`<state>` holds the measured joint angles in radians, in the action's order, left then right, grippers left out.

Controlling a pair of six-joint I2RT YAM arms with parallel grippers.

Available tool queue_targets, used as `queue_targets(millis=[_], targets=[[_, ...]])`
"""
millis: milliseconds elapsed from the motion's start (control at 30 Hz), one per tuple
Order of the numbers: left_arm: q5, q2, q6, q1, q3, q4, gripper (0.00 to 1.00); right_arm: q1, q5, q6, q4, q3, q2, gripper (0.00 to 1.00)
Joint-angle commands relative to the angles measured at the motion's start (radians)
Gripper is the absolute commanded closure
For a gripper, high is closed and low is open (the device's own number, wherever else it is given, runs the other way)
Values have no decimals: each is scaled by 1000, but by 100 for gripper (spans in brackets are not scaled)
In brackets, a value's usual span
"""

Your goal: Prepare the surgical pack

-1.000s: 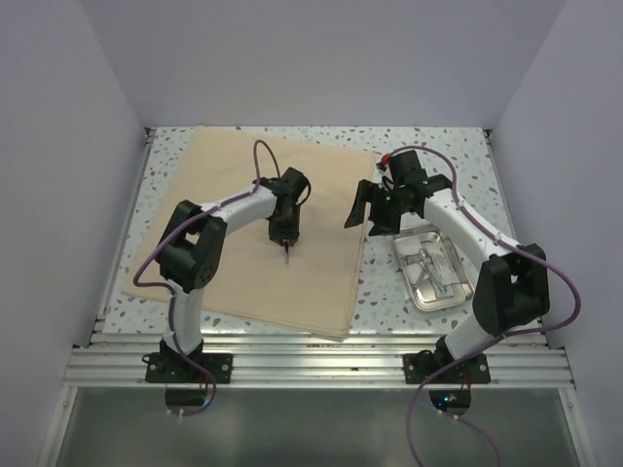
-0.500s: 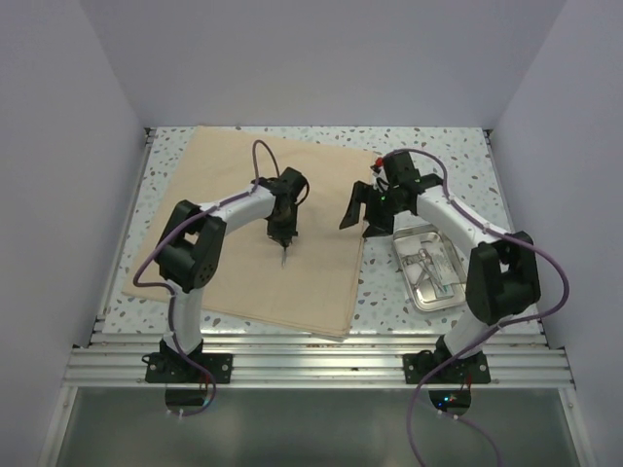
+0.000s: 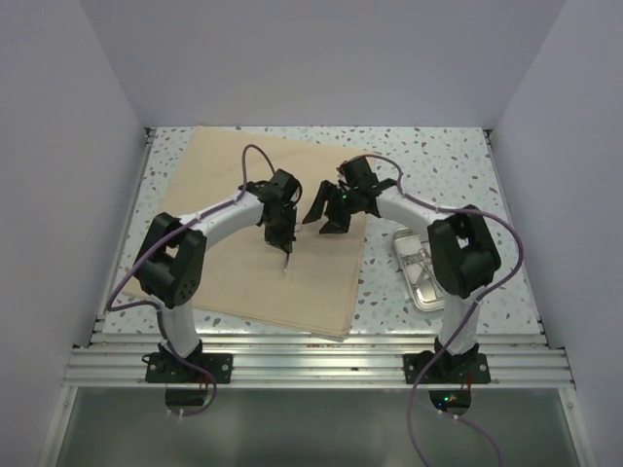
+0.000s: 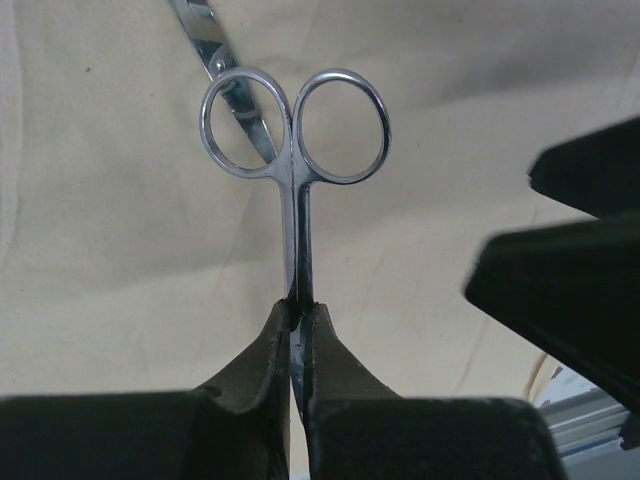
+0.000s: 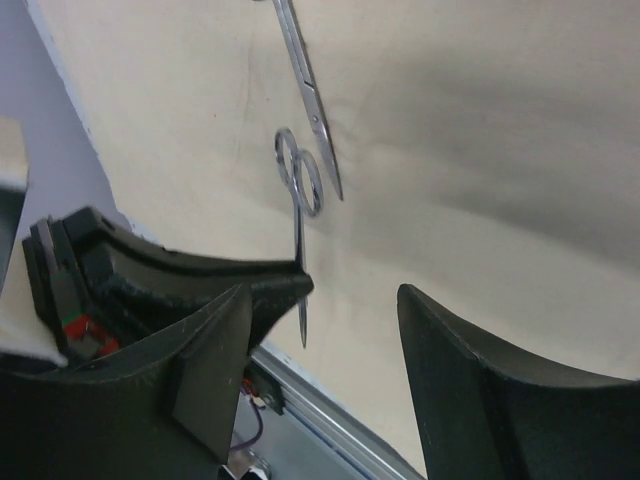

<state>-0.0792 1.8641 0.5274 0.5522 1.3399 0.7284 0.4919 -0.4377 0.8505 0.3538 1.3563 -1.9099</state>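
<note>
The tan cloth sheet [image 3: 209, 185] lies flat on the left half of the table. My left gripper [image 3: 282, 243] points down over its middle, shut on steel scissors [image 4: 296, 140] by the blades, rings pointing away from me. A second scissor-like steel instrument [image 4: 205, 40] lies on the cloth just beyond the rings; it also shows in the right wrist view [image 5: 310, 100]. My right gripper [image 3: 326, 216] is open and empty, close to the right of the left gripper over the cloth. The steel tray [image 3: 419, 304] holds more instruments at the right.
The speckled tabletop [image 3: 438, 156] shows beyond and right of the cloth. An aluminium rail [image 3: 311, 365] runs along the near edge. White walls close in the back and both sides. The right arm's links cross above the tray.
My right arm has swung left, from beside the tray to over the cloth next to the left gripper. The left gripper has stayed nearly in place, still holding the scissors.
</note>
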Motion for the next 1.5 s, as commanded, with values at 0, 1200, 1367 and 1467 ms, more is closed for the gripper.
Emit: queue_targets(millis=[0,1200,1367,1467], targets=[[-53,-60,-7,3,-37,-35,100,23,-6,74,-95,78,-60,36],[-160,-180,8,-61,-39,-99,48,24,115,-228,317,182,-31,100],[-179,-160,-9,-100,-15,-90,43,-58,556,-468,629,257,101,100],[-160,-125,-4,-103,-2,-80,43,-61,849,-565,695,187,170,100]])
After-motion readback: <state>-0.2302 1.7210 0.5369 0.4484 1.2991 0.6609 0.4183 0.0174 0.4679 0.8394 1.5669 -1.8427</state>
